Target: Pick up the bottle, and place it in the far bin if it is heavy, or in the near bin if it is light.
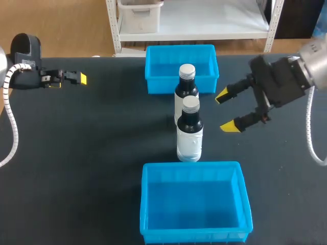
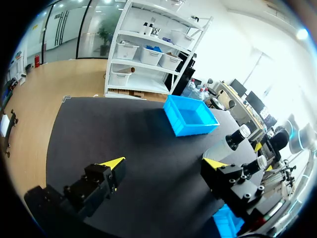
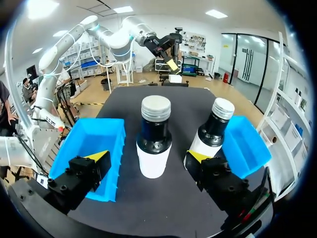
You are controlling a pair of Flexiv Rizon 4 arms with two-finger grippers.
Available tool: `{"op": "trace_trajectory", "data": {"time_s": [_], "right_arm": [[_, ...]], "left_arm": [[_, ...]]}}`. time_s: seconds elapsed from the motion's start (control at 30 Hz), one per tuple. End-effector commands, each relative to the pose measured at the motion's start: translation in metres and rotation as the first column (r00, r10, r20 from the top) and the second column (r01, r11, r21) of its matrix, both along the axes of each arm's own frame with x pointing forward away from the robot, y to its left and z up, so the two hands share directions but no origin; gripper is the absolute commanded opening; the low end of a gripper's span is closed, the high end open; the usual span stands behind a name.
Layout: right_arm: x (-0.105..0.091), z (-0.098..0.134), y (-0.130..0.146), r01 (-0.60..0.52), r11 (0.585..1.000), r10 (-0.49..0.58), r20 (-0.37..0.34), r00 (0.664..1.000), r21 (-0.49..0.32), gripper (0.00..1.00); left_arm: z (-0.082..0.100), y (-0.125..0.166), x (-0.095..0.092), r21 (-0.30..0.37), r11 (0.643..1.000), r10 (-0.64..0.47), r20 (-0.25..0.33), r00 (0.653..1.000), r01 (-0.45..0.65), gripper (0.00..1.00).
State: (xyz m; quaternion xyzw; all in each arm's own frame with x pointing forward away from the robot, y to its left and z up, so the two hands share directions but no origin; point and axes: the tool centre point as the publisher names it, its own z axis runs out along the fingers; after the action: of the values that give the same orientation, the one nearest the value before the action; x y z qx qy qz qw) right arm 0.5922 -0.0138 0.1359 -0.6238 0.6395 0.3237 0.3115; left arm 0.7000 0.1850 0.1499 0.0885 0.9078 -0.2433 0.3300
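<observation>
The right tool (image 1: 226, 111) is wide open; reaching for the near bottle (image 1: 190, 130), it might knock the far bottle (image 1: 186, 87) over.

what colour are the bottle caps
Silver-grey caps on both dark bottles; clearest in the right wrist view.

Black bodies, white labels and silver caps are being shown by both bottles (image 1: 184, 88) (image 1: 189, 132); bright blue is being shown by both bins (image 1: 158, 86) (image 1: 194, 236), on a black table (image 1: 102, 143).
</observation>
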Motion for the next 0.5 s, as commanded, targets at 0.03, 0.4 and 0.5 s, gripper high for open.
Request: {"op": "trace_trajectory", "data": {"time_s": [0.03, 0.4, 0.5], "right_arm": [[0.005, -0.002, 0.014, -0.012, 1.000, 0.012, -0.013, 1.000, 0.001, 1.00], [0.006, -0.006, 0.037, -0.034, 0.999, 0.034, -0.038, 0.999, 0.002, 1.00], [0.006, -0.007, 0.040, -0.027, 1.000, 0.028, -0.050, 0.998, 0.006, 1.00]], "left_arm": [[0.000, 0.000, 0.000, 0.000, 1.000, 0.000, 0.000, 1.000, 0.000, 1.00], [0.000, 0.000, 0.000, 0.000, 1.000, 0.000, 0.000, 1.000, 0.000, 1.00], [0.000, 0.000, 0.000, 0.000, 1.000, 0.000, 0.000, 1.000, 0.000, 1.00]]}}
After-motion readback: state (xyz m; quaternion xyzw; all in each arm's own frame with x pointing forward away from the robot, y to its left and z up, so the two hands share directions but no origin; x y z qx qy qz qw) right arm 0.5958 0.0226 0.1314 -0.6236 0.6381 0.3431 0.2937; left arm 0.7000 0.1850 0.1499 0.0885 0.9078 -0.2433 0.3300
